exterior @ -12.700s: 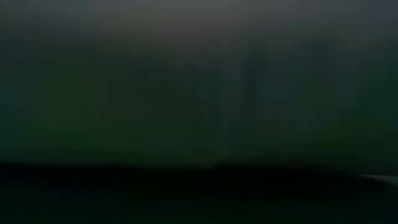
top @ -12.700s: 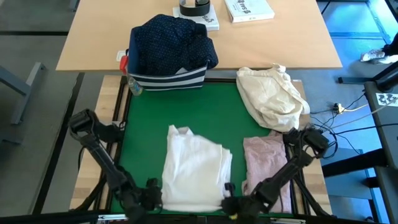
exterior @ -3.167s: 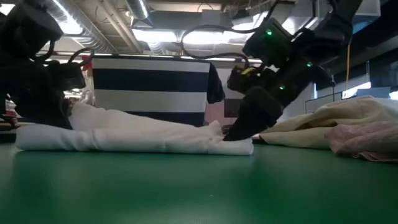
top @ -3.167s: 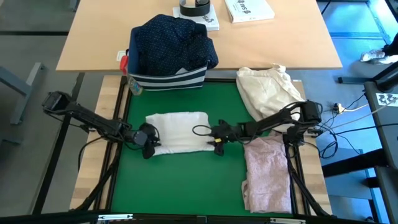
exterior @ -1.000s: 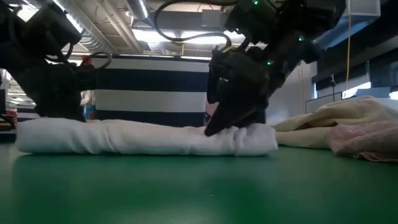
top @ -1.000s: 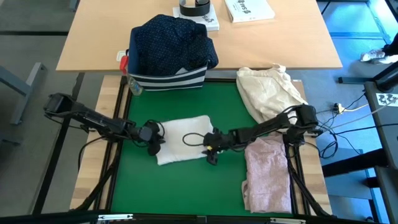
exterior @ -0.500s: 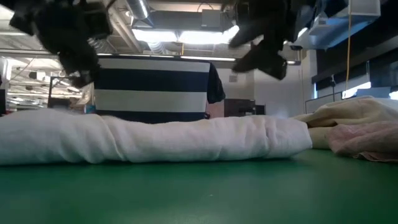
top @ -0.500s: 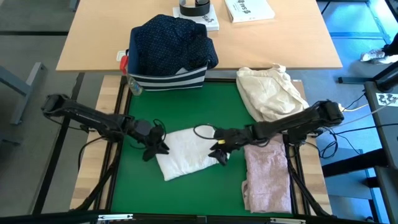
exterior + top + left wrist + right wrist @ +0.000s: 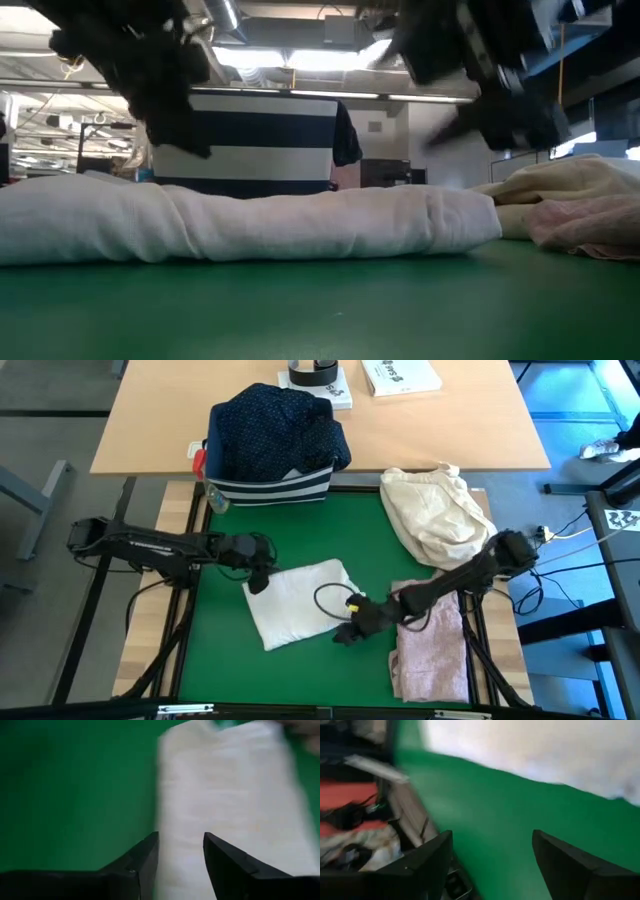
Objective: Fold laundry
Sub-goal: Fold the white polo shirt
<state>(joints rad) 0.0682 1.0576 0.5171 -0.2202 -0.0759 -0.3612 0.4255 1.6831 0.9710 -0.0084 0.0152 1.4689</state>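
Note:
The folded white shirt (image 9: 300, 603) lies flat on the green mat (image 9: 300, 530), a little askew; in the low view it is a long white roll (image 9: 250, 225). My left gripper (image 9: 257, 584) hovers open over the shirt's far left corner, and the cloth (image 9: 235, 795) shows beyond its fingers (image 9: 180, 847). My right gripper (image 9: 342, 637) is open above bare mat by the shirt's near right corner (image 9: 492, 845). The pale pink top (image 9: 430, 650) lies on the mat's right edge. The navy dotted shirt (image 9: 275, 430) is heaped in the striped bin.
The navy striped bin (image 9: 270, 485) stands at the mat's far left. A cream-beige bundle (image 9: 435, 510) sits at the far right. Beyond the mat is a wooden table with books (image 9: 400, 375) and a tape roll (image 9: 312, 372). Bare mat lies between the shirt and the bin.
The white shirt has slid toward the near edge and turned slightly askew, then stayed still. Both grippers have come off its ends and risen clear. The right gripper has gone toward the near edge and rolled; the left has shifted toward the far edge.

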